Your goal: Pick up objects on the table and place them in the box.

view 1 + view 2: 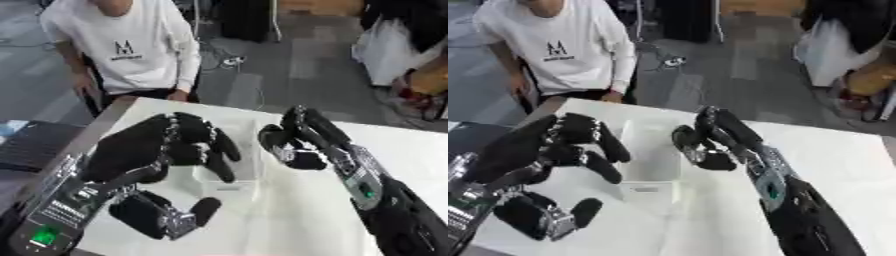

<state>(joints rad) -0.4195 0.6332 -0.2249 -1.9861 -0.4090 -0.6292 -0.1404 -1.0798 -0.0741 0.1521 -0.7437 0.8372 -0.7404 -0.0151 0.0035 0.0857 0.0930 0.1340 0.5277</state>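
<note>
Left eye view: the left hand (162, 147) hangs over the left side of the white table (411, 150), fingers curled downward with nothing visibly in them. Just right of it sits the clear box (238, 172), partly hidden by those fingers. The right hand (302, 142) hovers at the box's right edge, fingers bent inward around nothing.

Right eye view: the box (651, 165) shows more plainly between both hands. I cannot tell what, if anything, lies inside it.
</note>
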